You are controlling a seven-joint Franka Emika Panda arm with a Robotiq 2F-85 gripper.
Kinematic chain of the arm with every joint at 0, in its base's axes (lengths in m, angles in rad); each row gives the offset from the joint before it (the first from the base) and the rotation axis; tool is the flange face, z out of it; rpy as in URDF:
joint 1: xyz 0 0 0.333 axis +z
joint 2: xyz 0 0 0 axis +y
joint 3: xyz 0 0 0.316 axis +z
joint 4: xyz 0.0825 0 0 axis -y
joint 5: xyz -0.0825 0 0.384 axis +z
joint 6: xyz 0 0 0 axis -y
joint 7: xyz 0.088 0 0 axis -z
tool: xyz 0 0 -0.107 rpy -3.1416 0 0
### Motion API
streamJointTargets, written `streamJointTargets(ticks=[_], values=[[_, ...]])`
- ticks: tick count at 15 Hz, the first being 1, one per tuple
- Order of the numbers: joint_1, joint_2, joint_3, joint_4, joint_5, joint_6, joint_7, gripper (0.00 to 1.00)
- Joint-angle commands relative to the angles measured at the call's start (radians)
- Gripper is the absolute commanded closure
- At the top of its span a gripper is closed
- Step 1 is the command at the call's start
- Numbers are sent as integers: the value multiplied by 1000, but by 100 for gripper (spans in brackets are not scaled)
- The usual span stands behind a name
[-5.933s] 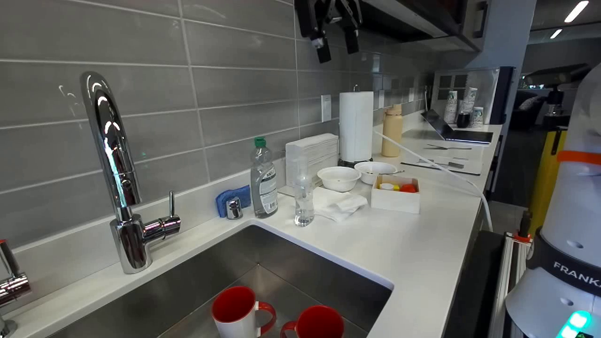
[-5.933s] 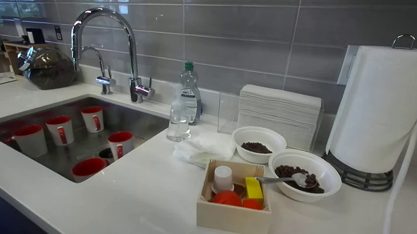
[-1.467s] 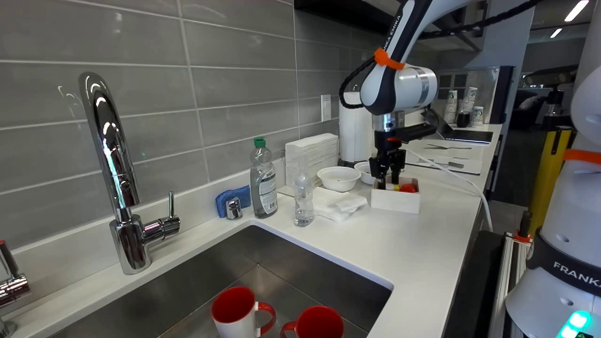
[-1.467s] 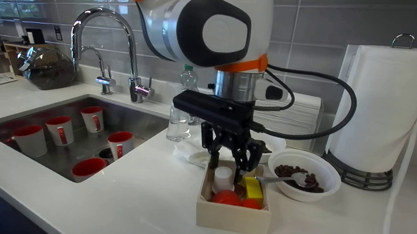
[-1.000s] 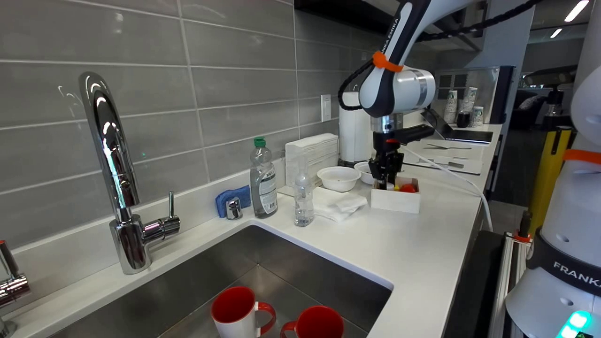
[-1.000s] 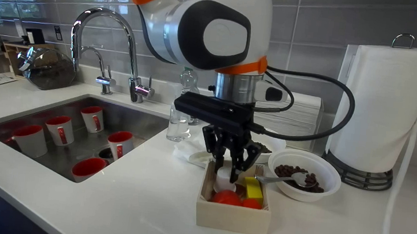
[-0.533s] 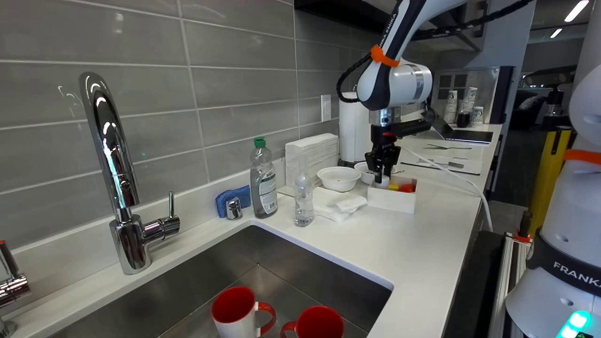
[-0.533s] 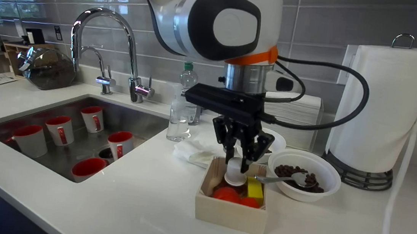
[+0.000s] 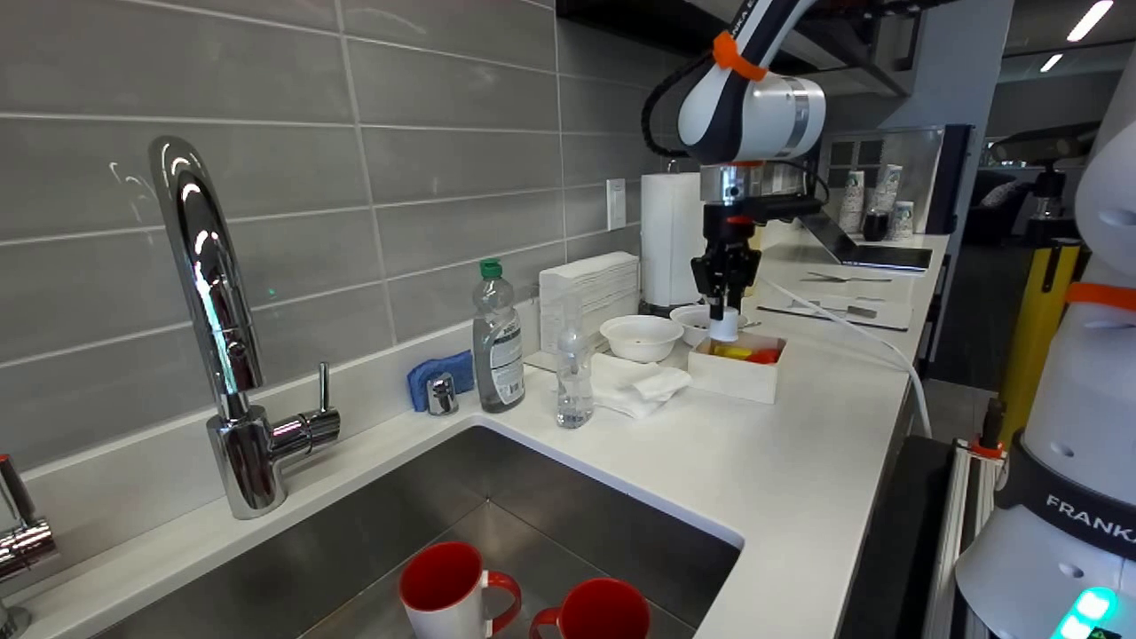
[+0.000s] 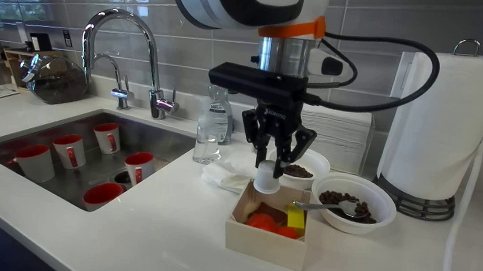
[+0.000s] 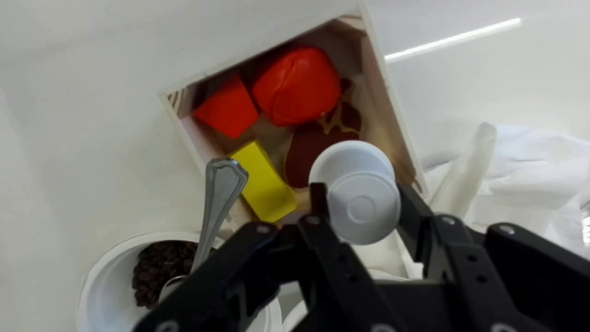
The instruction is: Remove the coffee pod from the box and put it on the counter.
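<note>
Above the box (image 10: 264, 246), in an exterior view, the black fingers (image 10: 280, 168) are gripping the small white coffee pod (image 10: 266, 182), its narrow end facing up and its wider rim facing down. In both exterior views the pod's rim is hanging below the fingertips, toward six o'clock. In the wrist view one finger is pressing on the pod at nine o'clock and its mate is bracing it at three, while the rim is showing past the tips toward twelve. In that same view, a red lump (image 11: 297, 87) is lying in the box at the pod's eleven o'clock, a red block (image 11: 229, 110) is sitting at ten and a yellow block (image 11: 262, 182) is sitting at about nine. The box is resting on the white table (image 10: 133, 244). In an exterior view, crumpled white paper (image 10: 226, 176) is lying at the pod's nine o'clock, and a white bowl (image 10: 343, 225) of dark beans (image 10: 329, 198) is standing at its three, a spoon (image 10: 319, 206) leaning out of it toward the box.
</note>
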Motion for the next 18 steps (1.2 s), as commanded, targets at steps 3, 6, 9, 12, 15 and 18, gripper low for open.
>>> streamJointTargets(ticks=[3, 6, 9, 12, 15, 18], values=[[14, -216, 9, -125, 0, -124, -11, 92], [27, -280, 19, -211, 2, -107, -9, 92], [46, -306, 28, -289, 3, -50, -7, 92], [75, -229, 42, -265, 4, 22, -3, 92], [85, -175, 57, -266, -19, 123, 5, 92], [84, -108, 71, -266, -40, 194, 26, 92]])
